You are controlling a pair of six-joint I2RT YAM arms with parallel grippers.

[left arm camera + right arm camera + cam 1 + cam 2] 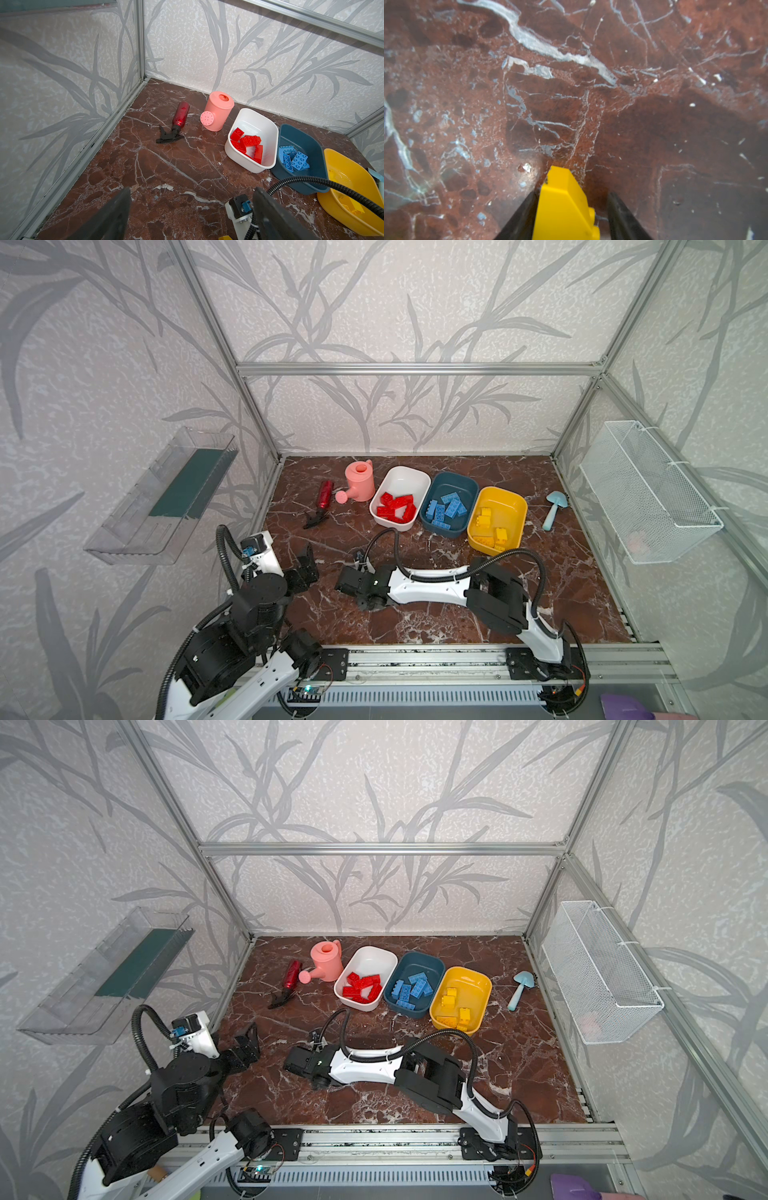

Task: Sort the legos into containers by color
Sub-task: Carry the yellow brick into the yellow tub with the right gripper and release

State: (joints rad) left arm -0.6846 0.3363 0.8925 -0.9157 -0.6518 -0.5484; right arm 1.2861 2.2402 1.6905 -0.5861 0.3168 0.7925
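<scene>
Studded yellow brick, veined marble

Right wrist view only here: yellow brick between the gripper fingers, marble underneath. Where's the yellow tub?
Observer: Yellow tub is rightmost in a row of three tubs near the back wall.
Operator: Sorting clean so far?
Observer: Yes: white tub holds only red bricks, teal tub only blue bricks, the yellow one only yellow bricks.
Operator: Other arm in the way?
Observer: No: left gripper is open and empty, on the left side, away from the tubs.
</scene>
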